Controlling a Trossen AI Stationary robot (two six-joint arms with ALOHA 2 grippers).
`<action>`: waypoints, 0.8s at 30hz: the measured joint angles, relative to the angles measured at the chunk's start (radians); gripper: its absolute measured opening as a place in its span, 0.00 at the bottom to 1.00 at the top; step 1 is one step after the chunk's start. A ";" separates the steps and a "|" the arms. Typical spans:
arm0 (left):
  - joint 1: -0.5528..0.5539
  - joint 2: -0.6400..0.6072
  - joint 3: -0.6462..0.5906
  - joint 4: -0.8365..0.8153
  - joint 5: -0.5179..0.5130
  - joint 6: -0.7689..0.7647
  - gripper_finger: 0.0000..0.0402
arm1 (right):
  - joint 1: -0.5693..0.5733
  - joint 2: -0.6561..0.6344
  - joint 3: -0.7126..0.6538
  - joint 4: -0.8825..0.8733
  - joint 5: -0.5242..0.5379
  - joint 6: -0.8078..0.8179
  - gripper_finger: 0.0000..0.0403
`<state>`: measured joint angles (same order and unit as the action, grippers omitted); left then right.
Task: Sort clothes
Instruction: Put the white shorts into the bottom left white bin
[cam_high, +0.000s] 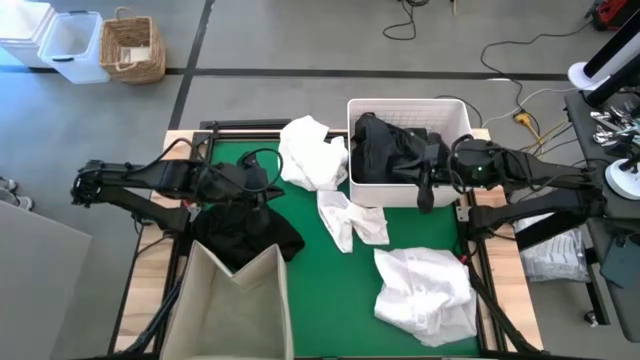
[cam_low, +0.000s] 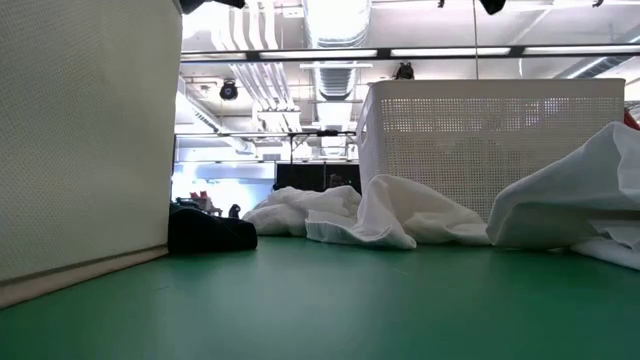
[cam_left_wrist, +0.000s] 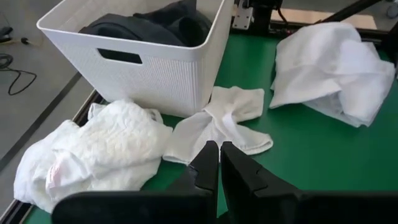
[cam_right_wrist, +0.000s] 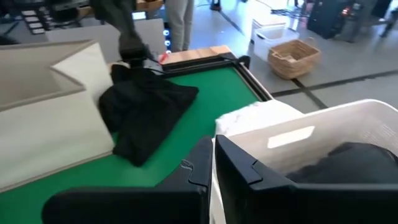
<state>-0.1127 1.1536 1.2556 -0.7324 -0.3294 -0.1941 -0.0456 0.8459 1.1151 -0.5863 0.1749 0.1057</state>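
My left claw (cam_left_wrist: 219, 163) is closed on nothing, above the green tabletop (cam_high: 330, 290) near the black garment (cam_high: 245, 235) beside the beige bin (cam_high: 235, 305). My right claw (cam_right_wrist: 212, 163), also closed and empty, hangs at the white basket (cam_high: 405, 190) holding dark clothes (cam_high: 395, 150). Three crumpled white garments (cam_high: 425, 292) lie between.
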 joint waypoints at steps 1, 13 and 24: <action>0.000 0.004 0.005 -0.003 0.000 -0.002 0.00 | 0.009 0.000 0.002 -0.001 0.000 -0.001 0.03; 0.000 0.052 0.042 -0.055 0.000 0.005 0.00 | 0.119 0.019 -0.013 -0.007 -0.053 0.010 0.03; 0.000 0.052 0.042 -0.039 0.000 -0.006 0.00 | 0.260 0.201 0.064 -0.039 -0.058 0.078 0.03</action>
<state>-0.1127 1.2057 1.2977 -0.7710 -0.3298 -0.2005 0.2144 1.0465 1.1791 -0.6256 0.1170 0.1833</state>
